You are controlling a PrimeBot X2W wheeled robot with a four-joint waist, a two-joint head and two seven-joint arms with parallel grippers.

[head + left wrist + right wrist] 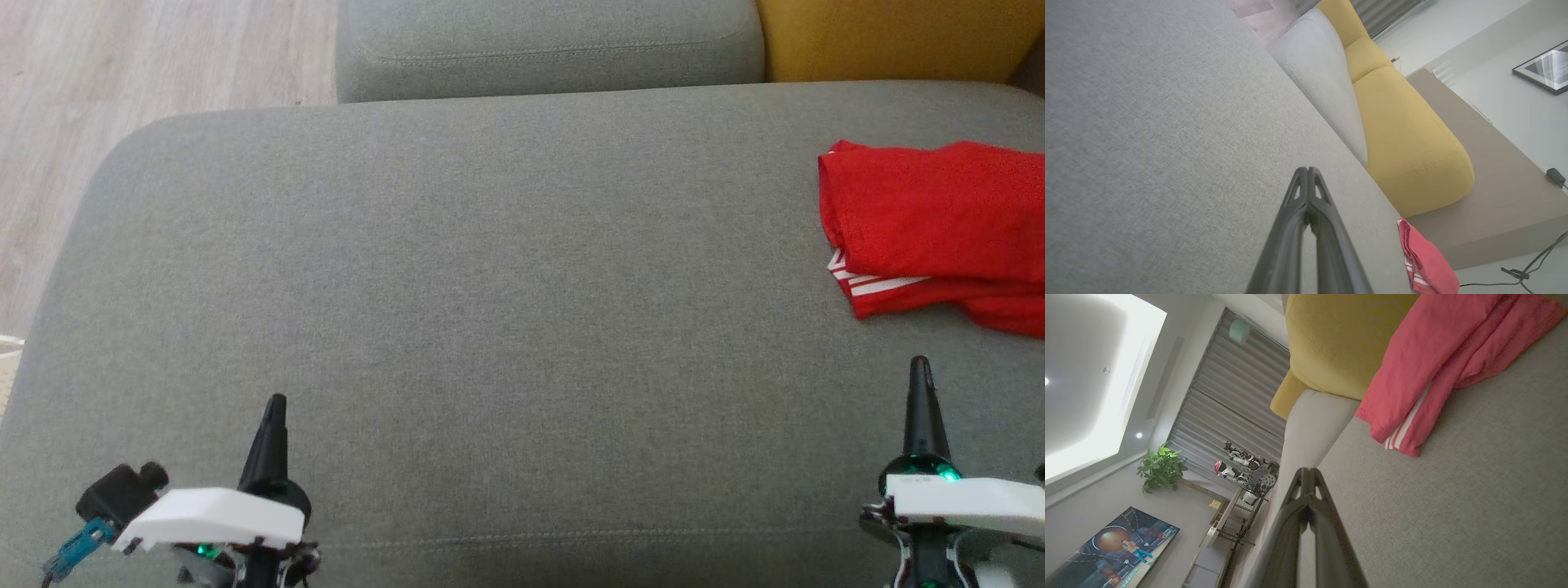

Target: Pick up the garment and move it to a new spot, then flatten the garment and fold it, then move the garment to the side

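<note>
A red garment (939, 220) with white stripes lies folded at the far right of the grey sofa seat (490, 278), running past the picture's right edge. It also shows as the garment (1427, 261) in the left wrist view and the garment (1433, 359) in the right wrist view. My left gripper (276, 400) is shut and empty at the lower left, far from the cloth. My right gripper (920, 361) is shut and empty at the lower right, a short way in front of the garment's near edge. Its fingers (1308, 473) are pressed together, as are the left fingers (1308, 171).
A grey back cushion (547, 49) and a yellow cushion (898, 37) stand behind the seat. Wooden floor (122, 73) lies past the seat's left edge.
</note>
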